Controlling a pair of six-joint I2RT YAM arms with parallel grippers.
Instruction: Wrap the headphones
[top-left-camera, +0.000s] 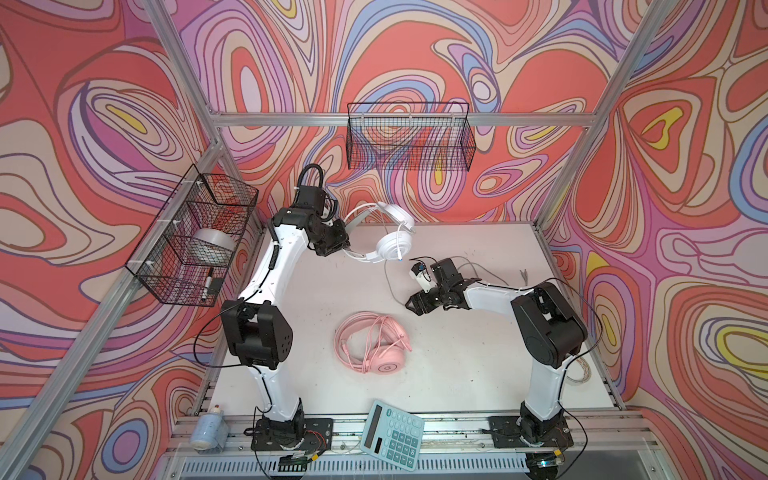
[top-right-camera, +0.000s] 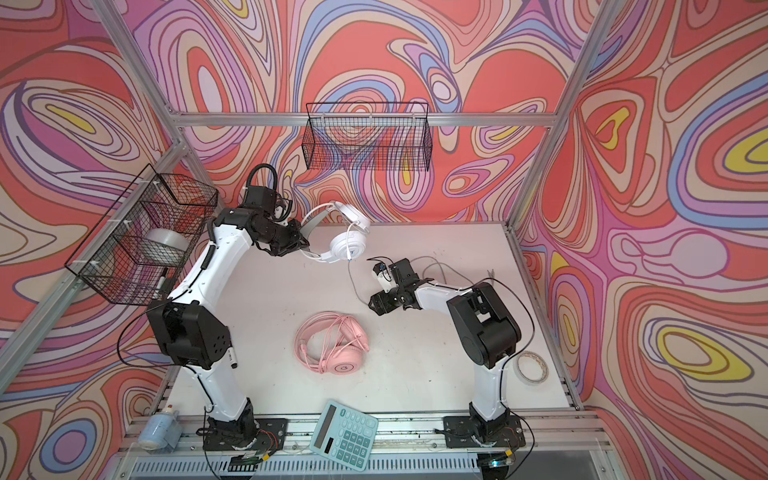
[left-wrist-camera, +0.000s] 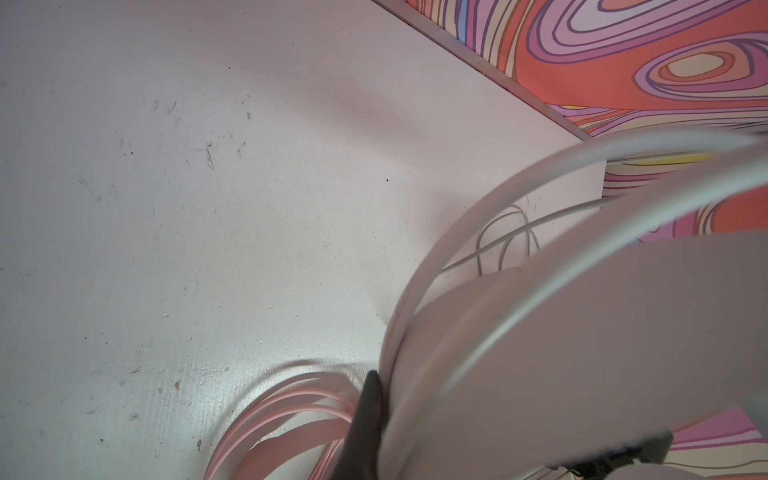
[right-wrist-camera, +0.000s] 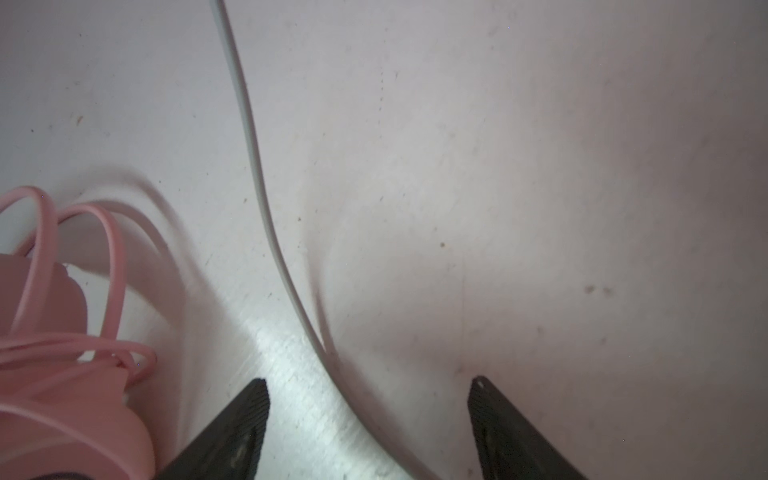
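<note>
- In both top views the left gripper (top-left-camera: 344, 246) is clamped tight on the headband of the white headphones (top-left-camera: 392, 247). It holds them clear of the surface (top-left-camera: 478, 353) near the back wall, one earcup hanging low and the other higher and further back.
- The greyish cable (top-left-camera: 387, 279) drops from the lower earcup to the surface, bends past the right gripper (top-left-camera: 411, 305) and trails off in loose loops towards the back right.
- The right gripper sits low over the surface with its jaws parted and has hold of nothing.
- The pink headphones (top-left-camera: 374, 343) lie flat near the middle of the surface with their cable bundled in loops across them. They are well apart from the white pair and near the right gripper.
- A teal calculator (top-left-camera: 392, 434) rests on the front rail between the two arm bases, and a tape roll (top-right-camera: 532, 365) lies at the right edge of the surface.
- In the left wrist view the white headband fills the near side, blurred, with one black finger (left-wrist-camera: 368, 411) pressed against it. Pink loops lie on the surface beyond, and grey cable loops lie further off.
- In the right wrist view the two jaws stand wide apart. The greyish cable runs along the surface into the gap between them, touching neither. The pink headphones lie off to one side.
</note>
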